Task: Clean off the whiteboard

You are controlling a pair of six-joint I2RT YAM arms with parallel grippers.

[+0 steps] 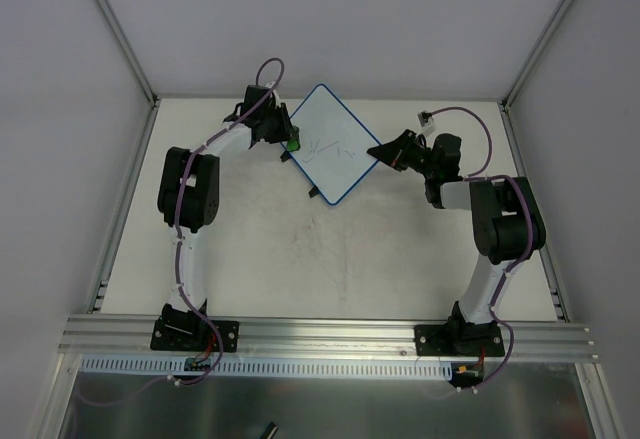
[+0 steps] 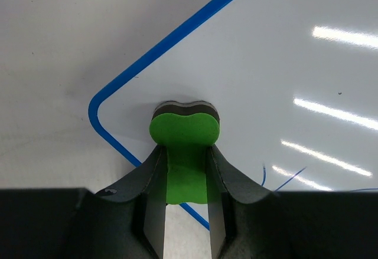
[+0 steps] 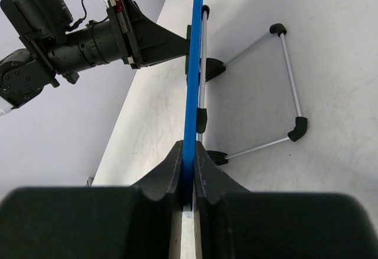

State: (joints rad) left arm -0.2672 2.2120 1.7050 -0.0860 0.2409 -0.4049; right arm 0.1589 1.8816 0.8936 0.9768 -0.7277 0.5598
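- Nearest us lies the pale, scuffed worktop (image 1: 300, 269), with both arm bases bolted at its near edge.
- Beyond its middle, the right fingers (image 3: 176, 163) are drawn narrow and clamp the blue frame of the board (image 1: 330, 134) at its right corner. In the right wrist view we see the board edge-on between them.
- From above, the board sits as a diamond over the far half of the worktop, between the two arms, with its white face toward the top camera.
- A wire stand (image 3: 289, 64) with black feet shows on the board's back side.
- Thin dark scribbles (image 1: 335, 149) cross the middle of the board.
- At the board's left corner, the left fingers (image 2: 152, 173) pinch a green eraser (image 2: 184, 130) by its waist. Its dark end touches the white face just inside the rounded corner.
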